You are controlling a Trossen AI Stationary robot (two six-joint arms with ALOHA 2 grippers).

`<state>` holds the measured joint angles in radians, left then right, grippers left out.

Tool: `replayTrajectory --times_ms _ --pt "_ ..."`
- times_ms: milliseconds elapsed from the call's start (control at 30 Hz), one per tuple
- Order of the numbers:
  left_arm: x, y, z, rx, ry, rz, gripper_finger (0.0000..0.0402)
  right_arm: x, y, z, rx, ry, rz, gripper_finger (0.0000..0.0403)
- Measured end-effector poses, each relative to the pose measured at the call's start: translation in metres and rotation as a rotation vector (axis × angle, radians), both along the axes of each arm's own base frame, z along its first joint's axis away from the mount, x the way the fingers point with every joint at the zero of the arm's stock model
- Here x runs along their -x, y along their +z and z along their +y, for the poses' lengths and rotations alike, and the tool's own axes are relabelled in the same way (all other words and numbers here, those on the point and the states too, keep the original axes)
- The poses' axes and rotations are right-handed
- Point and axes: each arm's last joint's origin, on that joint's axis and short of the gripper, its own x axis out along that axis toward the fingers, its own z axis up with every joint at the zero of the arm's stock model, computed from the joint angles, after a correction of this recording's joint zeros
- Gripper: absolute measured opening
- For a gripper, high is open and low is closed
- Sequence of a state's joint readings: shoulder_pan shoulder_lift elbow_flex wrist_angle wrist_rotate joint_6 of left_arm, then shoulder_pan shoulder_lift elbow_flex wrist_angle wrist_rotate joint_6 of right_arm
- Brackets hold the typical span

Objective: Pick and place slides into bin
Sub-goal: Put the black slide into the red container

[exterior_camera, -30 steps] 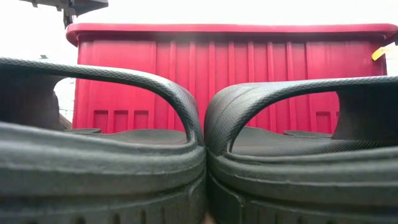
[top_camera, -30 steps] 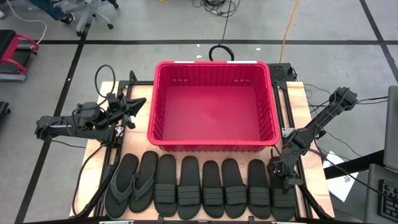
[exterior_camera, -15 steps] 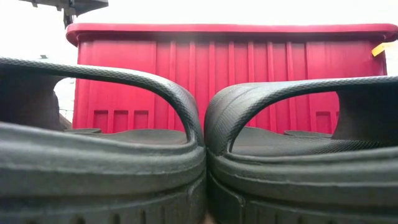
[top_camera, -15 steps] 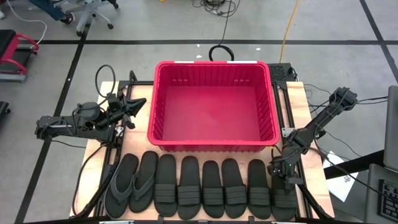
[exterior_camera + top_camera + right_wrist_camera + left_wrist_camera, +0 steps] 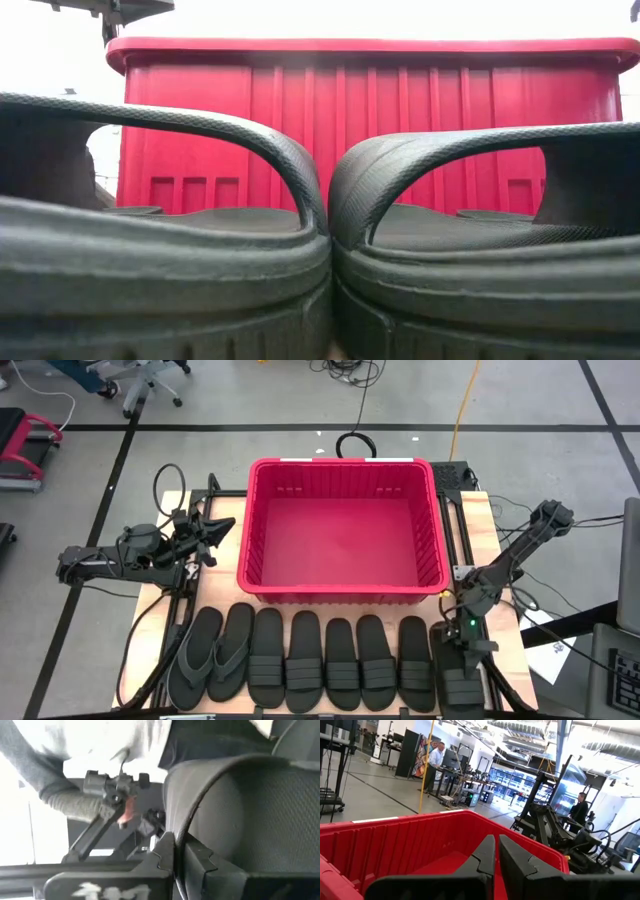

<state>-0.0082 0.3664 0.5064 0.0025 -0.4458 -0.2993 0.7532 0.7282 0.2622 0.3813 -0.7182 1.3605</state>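
a: where is the right gripper (image 5: pixel 466 650)?
b: it is rising with the end slide (image 5: pixel 458 680) of the row, fingers pinched narrow on its strap edge. the bin (image 5: pixel 343 592) lies just beyond it, nothing inside.
a: what could be lost?
b: the thin edge could be slipped on lifting.
a: and the left gripper (image 5: pixel 214 530)?
b: closed, held beside the bin. a wooden table (image 5: pixel 500 560) is used; people are seen in the workshop behind.
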Motion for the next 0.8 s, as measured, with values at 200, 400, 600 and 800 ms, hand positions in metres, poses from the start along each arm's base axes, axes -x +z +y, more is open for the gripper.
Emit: replayTrajectory --times_ms 200,400,600,800 --pt "0.0 0.0 0.0 0.001 -0.001 0.001 0.0021 -0.006 0.014 0.005 0.005 -0.028 -0.055 0.0005" --pt "0.0 -0.001 0.0 0.001 -0.001 0.006 0.0021 -0.016 0.032 0.013 0.046 -0.043 -0.111 0.0003" --pt "0.0 -0.001 0.0 0.008 -0.003 0.004 0.0021 -0.032 0.052 0.029 0.07 -0.027 -0.133 0.0003" --pt "-0.002 -0.002 -0.003 0.052 -0.13 -0.003 0.0021 -0.053 0.079 0.035 0.157 0.026 -0.09 0.0003"
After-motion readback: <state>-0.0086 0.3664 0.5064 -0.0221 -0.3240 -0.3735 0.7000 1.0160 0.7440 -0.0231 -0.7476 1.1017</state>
